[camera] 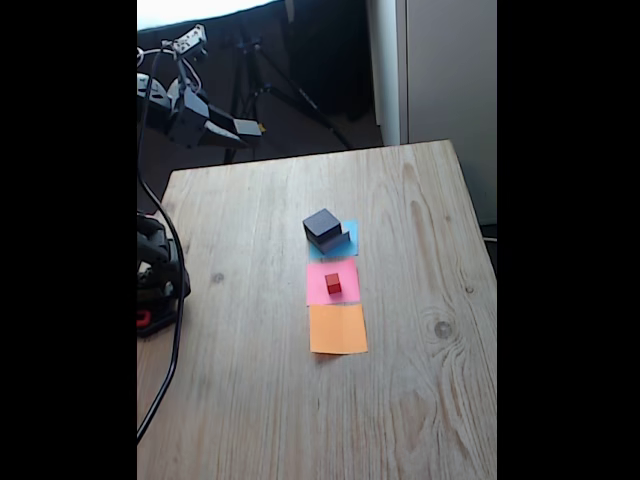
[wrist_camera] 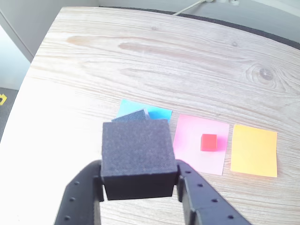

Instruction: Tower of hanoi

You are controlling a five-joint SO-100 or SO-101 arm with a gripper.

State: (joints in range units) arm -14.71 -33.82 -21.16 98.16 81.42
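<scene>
Two black fingers [wrist_camera: 77,197] of the gripper [wrist_camera: 138,183] are pressing on the left and right sides of the small black cube [wrist_camera: 136,150], so we are seeing it clamped on that cube and carried clear of the wood, nearest the lens in the wrist view. Just past the cube's far edge, the corner of the black slab [wrist_camera: 132,115] is peeking out, lying on the blue paper [wrist_camera: 158,113]. To the right in that view, the pink paper [wrist_camera: 194,157] is carrying the tiny red cube [wrist_camera: 208,142] near its middle, well inside every edge of the sheet, and the orange paper [wrist_camera: 254,150] is lying bare just beside it. Beyond the papers, the table [wrist_camera: 140,61] is running as open wood to its far edge and rounded left corner, where a cable [wrist_camera: 192,6] is trailing. In the fixed view, we are finding the black slab [camera: 321,222] sitting on the grey slab [camera: 341,241], slightly askew, with broad bare wood on both sides of the paper row, and the arm [camera: 190,110] is hanging beyond the table's far left corner, well apart from the stack.
</scene>
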